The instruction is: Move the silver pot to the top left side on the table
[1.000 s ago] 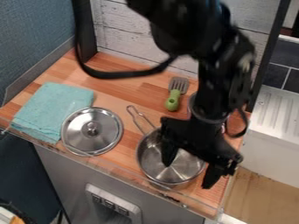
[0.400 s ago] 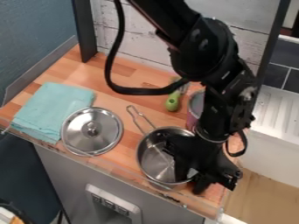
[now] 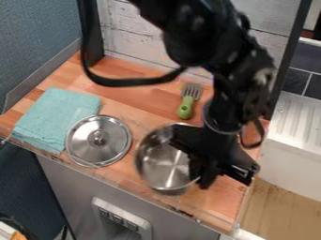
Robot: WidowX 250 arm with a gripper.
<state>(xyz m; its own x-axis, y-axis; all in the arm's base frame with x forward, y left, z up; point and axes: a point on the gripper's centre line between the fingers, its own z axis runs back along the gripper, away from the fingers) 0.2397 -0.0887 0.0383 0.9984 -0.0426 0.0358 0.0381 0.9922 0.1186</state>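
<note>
Pale, weathered planks point(image 3: 136, 32) stood upright behind the wood-topped bench point(image 3: 119, 96), held between a black post point(image 3: 91, 35) at the far left and another at the right. Along the left side ran a blue wall point(image 3: 34, 40). Beyond the right edge were a white ribbed drainboard point(image 3: 300, 119) and dark tiles point(image 3: 296, 75).

The silver pot point(image 3: 164, 161) was in the near part of the bench, right of the middle, its open top showing a shiny inside. The black arm point(image 3: 216, 56) came from the far edge of the view, a dark cable point(image 3: 128, 82) looping out to its left, and ended in the gripper point(image 3: 202, 182) at the pot's right side. The gripper's fingers were drawn close together on the pot's right rim, with the pot in their hold. Whether the pot's bottom touched the wood could not be told.

Just left of the pot, a round metal lid point(image 3: 110, 147) lay flat with its knob point(image 3: 99, 138) up. Beside the lid, at the left end of the bench, was a folded teal cloth point(image 3: 55, 115). A slotted spatula point(image 3: 187, 104) with a green handle lay farther back, beyond the pot, its head toward the planks.
</note>
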